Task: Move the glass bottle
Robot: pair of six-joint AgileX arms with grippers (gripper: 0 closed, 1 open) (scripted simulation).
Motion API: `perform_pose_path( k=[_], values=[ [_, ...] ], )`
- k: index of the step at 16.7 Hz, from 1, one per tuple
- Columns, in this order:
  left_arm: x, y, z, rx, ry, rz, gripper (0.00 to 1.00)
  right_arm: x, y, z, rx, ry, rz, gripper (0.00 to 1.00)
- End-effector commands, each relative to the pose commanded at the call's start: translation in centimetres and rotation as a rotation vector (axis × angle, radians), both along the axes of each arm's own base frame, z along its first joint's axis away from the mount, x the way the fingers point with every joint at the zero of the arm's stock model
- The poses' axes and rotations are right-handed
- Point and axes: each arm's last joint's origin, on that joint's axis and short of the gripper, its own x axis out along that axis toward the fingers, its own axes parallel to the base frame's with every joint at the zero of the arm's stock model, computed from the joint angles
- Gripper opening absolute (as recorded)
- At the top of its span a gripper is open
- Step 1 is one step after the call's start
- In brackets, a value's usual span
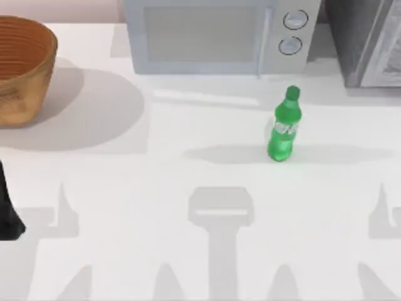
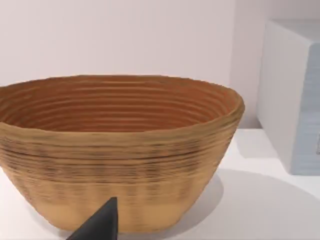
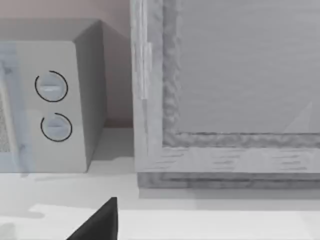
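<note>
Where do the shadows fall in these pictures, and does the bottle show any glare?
Top view: the glass bottle throws a long soft shadow sideways across the table, with pale highlights on its body; the basket shades the table at its right. Left wrist view: shadow under the basket.

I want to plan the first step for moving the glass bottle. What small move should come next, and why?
Probably bring the right arm in toward the glass bottle. It stands upright and untouched right of the table's centre, in front of the microwave, nearer the right side. The left arm sits parked at the left edge near the basket, so it looks less convenient.
</note>
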Motion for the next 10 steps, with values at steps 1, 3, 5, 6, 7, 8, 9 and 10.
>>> perform_pose_path(
  k=[1, 3, 5, 6, 7, 8, 9, 10],
  values=[
    [0.0, 0.0, 0.0, 0.000, 0.000, 0.000, 1.00, 0.0, 0.0, 0.0, 0.000, 0.000, 0.000, 1.00],
    [0.0, -0.1, 0.2, -0.001, -0.005, -0.006, 1.00, 0.0, 0.0, 0.0, 0.000, 0.000, 0.000, 1.00],
    [0.2, -0.3, 1.1, -0.005, -0.028, -0.035, 1.00, 0.0, 0.0, 0.0, 0.000, 0.000, 0.000, 1.00],
    [0.4, -0.5, 1.8, -0.008, -0.043, -0.055, 1.00, 0.0, 0.0, 0.0, 0.000, 0.000, 0.000, 1.00],
    [0.7, -0.8, 2.6, -0.010, -0.059, -0.080, 1.00, 0.0, 0.0, 0.0, 0.000, 0.000, 0.000, 1.00],
    [1.1, -1.1, 3.4, -0.014, -0.074, -0.106, 1.00, 0.0, 0.0, 0.0, 0.000, 0.000, 0.000, 1.00],
    [1.6, -1.5, 4.2, -0.017, -0.087, -0.136, 1.00, 0.0, 0.0, 0.0, 0.000, 0.000, 0.000, 1.00],
    [2.3, -2.0, 5.0, -0.019, -0.095, -0.167, 1.00, 0.0, 0.0, 0.0, 0.000, 0.000, 0.000, 1.00]
  ],
)
